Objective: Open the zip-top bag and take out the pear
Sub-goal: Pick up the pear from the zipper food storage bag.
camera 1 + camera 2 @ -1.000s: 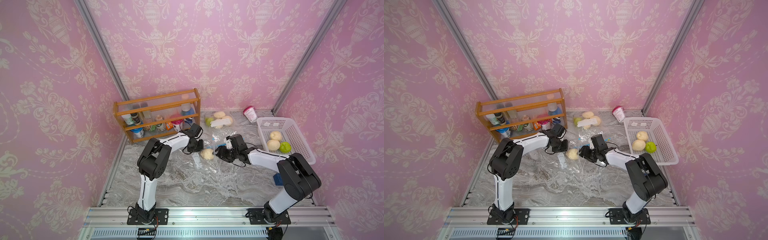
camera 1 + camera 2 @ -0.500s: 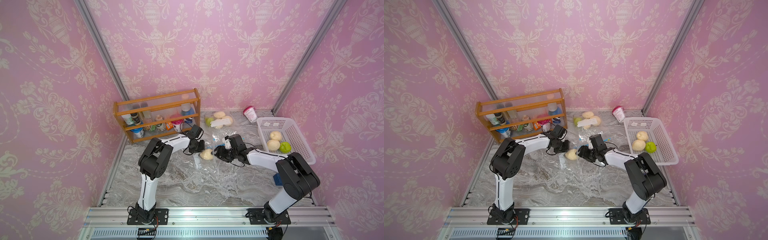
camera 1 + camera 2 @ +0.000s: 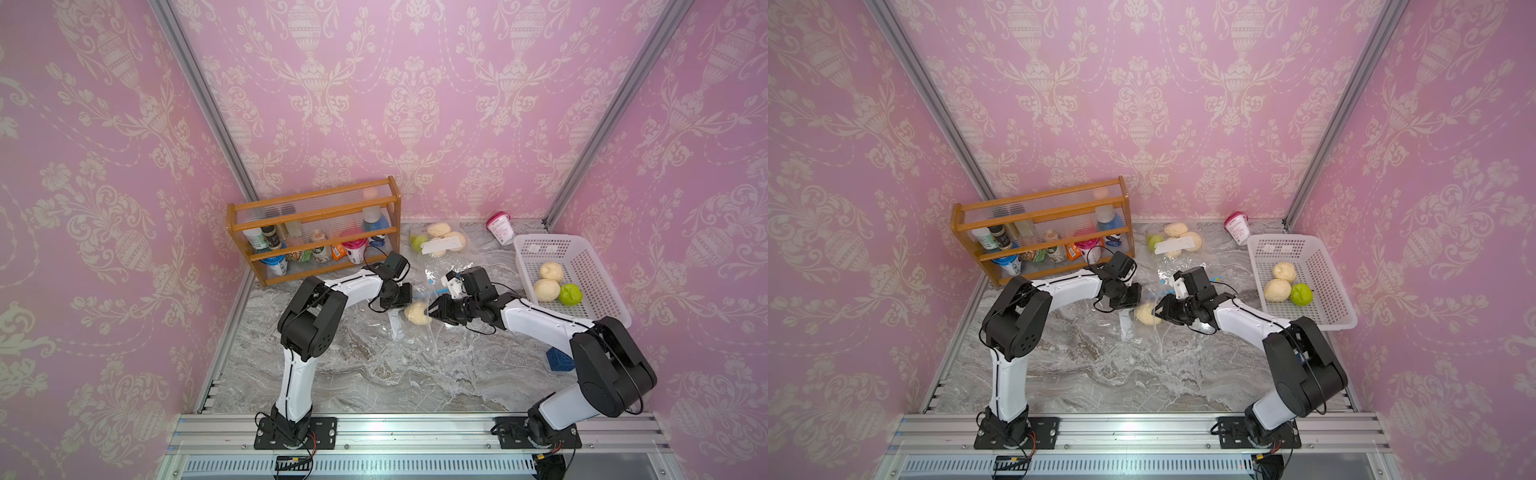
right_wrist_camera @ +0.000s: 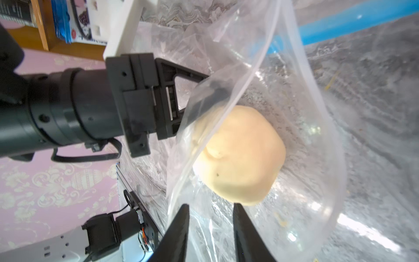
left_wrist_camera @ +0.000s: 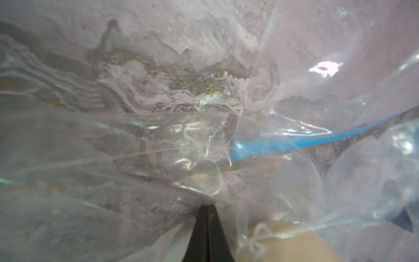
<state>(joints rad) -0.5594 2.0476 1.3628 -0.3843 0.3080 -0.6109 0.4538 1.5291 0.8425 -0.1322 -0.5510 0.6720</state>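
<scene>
Since the pear (image 3: 417,312) lies inside the zip-top bag (image 3: 424,337) at mid table, the step in hand is extraction, not yet done. The pear is pale yellow and rests on the marble table (image 3: 365,374) through the film, between the two grippers in both top views. The mouth looks parted: in the right wrist view the film edge arcs around the pear (image 4: 238,154), and the blue zip strip (image 4: 353,20) runs off behind.

The left gripper (image 5: 207,207) is clamped tight on a fold of bag film, holding one side of the mouth. The right gripper (image 4: 210,205) has its jaws apart with nothing between them, tips just short of the pear and aimed at it. Whether the tips are inside the rim, cannot tell; film drapes close.

Judgement: the next move calls for the right gripper to go deeper so the jaws straddle the pear, close on fruit not film, then draw out through the mouth while the left pinches. Risk: catching film and dragging the bag.

Well apart from the action are a white basket (image 3: 590,266) with fruit, a second bag (image 3: 436,245) of fruit and a wooden rack (image 3: 396,208).
</scene>
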